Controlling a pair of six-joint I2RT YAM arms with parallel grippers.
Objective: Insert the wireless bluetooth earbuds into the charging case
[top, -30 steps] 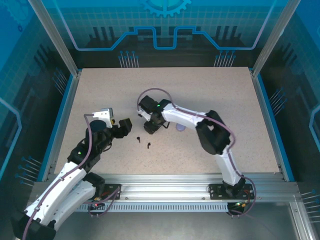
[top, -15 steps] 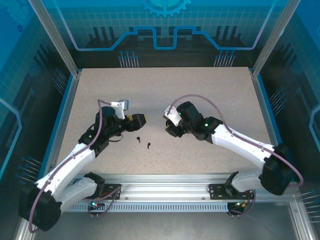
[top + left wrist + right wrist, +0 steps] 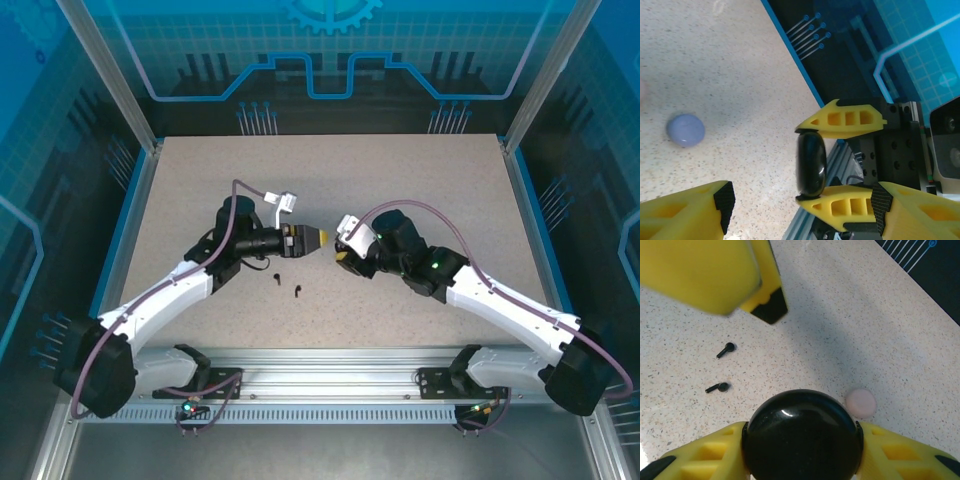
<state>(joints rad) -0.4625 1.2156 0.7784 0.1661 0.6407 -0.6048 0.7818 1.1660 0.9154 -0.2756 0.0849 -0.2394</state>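
My right gripper (image 3: 802, 437) is shut on a round black charging case (image 3: 802, 432), closed and held above the table. In the left wrist view the same case (image 3: 811, 162) shows edge-on between the right gripper's yellow fingers. My left gripper (image 3: 802, 207) is open, its pads on either side just short of the case, not touching it. From above, the left gripper (image 3: 318, 238) and the right gripper (image 3: 343, 256) meet tip to tip at mid-table. Two black earbuds (image 3: 276, 277) (image 3: 299, 291) lie on the table below the left gripper, also seen as earbuds (image 3: 726, 349) (image 3: 718, 387) in the right wrist view.
A closed pale pink case (image 3: 861, 403) lies on the table beyond the held case. A closed lilac case (image 3: 685, 130) rests on the speckled tabletop (image 3: 400, 180). A blue rim (image 3: 530, 230) edges the table, with a printed blue panel at the back.
The left gripper has swung right towards the table's middle. The right gripper moved right with the black case, then held still. The two now face each other closely.
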